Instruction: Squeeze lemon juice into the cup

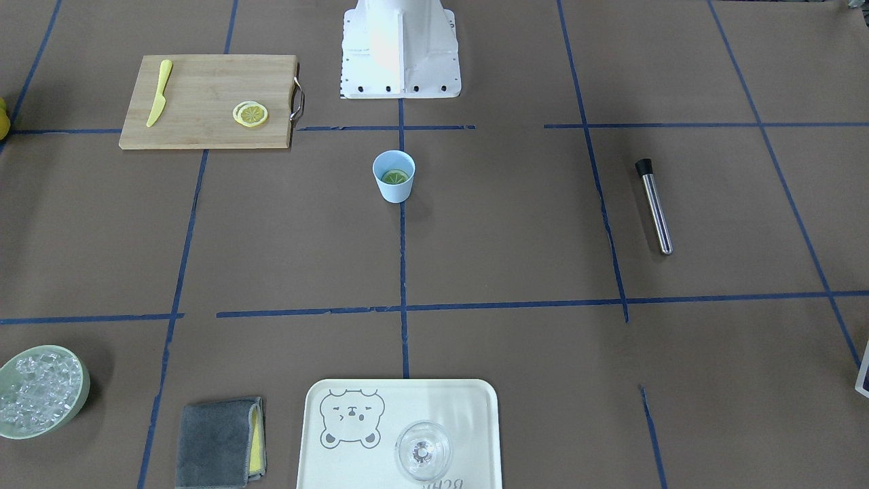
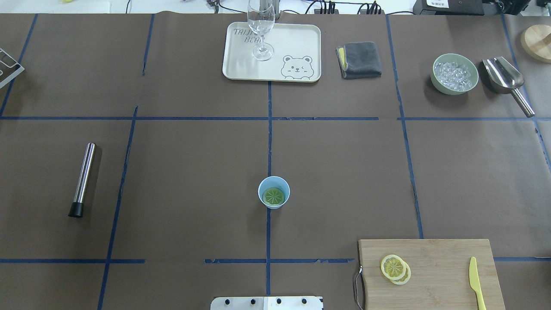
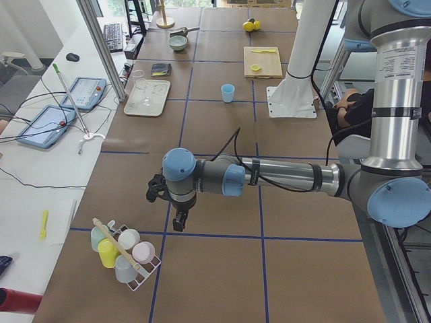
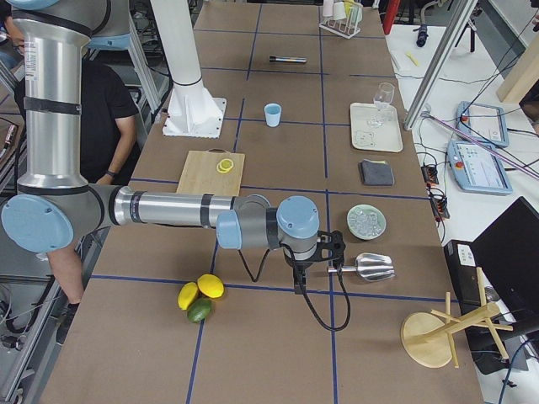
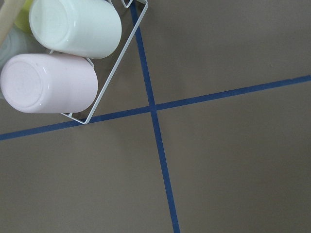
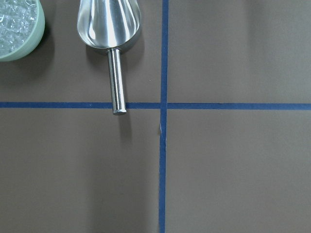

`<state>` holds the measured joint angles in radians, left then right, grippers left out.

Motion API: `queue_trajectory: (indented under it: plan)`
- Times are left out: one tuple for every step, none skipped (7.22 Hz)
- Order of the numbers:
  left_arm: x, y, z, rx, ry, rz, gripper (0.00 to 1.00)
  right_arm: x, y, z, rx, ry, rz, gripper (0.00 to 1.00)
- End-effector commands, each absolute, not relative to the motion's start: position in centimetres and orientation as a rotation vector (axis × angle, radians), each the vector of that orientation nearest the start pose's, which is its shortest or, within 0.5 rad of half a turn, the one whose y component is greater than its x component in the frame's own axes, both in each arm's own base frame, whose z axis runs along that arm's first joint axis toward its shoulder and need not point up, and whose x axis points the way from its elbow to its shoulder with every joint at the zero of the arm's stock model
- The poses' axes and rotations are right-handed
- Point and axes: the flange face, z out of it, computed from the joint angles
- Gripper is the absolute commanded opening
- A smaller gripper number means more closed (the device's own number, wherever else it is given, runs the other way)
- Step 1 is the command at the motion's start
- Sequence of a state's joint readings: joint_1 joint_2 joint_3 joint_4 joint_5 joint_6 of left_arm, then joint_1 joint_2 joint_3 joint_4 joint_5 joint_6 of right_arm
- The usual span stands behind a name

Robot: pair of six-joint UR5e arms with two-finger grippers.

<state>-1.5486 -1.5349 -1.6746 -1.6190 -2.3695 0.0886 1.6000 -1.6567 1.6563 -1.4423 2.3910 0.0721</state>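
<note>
Board [image 2: 439, 275] on the near right of the surface, steel handle toward the middle. On it: the lemon [image 2: 391, 265], a flat round slice that overlaps a second slice [image 2: 406, 278] beneath it. Yellow knife [image 2: 475, 282] lies near the board's outer edge, well apart from the slices.

Cup [image 2: 263, 199] stands upright on the centre tape line, beyond the board and well apart from it. A greenish round slice [image 2: 273, 196] lies flat at its bottom. Nothing touches the cup.

Steel rod with a black cap [image 2: 84, 176] lies on the left half, about level with the cup, cap toward the robot.

Neither arm is near the cup or the board:
- Left arm reaches out over the left end of the surface. Left pincer [image 3: 179, 225] points down beside a wire rack [image 5: 114, 68] that holds upturned tumblers. It is seen only from the side; it is open. Its wrist view shows bare surface and a rack corner, nothing held.
- Right arm reaches out over the right end. Right pincer [image 4: 297, 284] points down just beside the handle of a steel scoop [image 6: 109, 19]. It is open. Its wrist view shows the scoop lying free on the surface.

Far row, left to right in the overhead view:
- tray [image 2: 241, 56] with a stemmed glass [image 2: 261, 26] upright on it
- folded grey cloth [image 2: 360, 60]
- green bowl [image 2: 454, 90] of ice, with the scoop just beside it
</note>
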Motion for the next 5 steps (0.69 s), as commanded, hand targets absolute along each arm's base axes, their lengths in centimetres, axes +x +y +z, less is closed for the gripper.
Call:
queue_trajectory:
  plan:
    - [-5.2,-48.4,61.9,0.133,0.795,0.147,1.00,7.4,-46.1,64.1,0.101,-0.825,0.044,1.00]
    - [-5.2,-48.4,62.0,0.132,0.795,0.146,1.00,7.4,-46.1,64.0,0.103,-0.825,0.044,1.00]
    - [-5.1,-48.4,61.8,0.133,0.797,0.145,1.00,7.4,-46.2,63.6,0.110,-0.827,0.040,1.00]
    - [-5.1,-48.4,61.8,0.133,0.797,0.145,1.00,7.4,-46.2,62.7,0.120,-0.825,0.036,1.00]
    - [-5.1,-48.4,61.8,0.134,0.797,0.147,1.00,7.4,-46.0,62.7,0.119,-0.825,0.037,1.00]
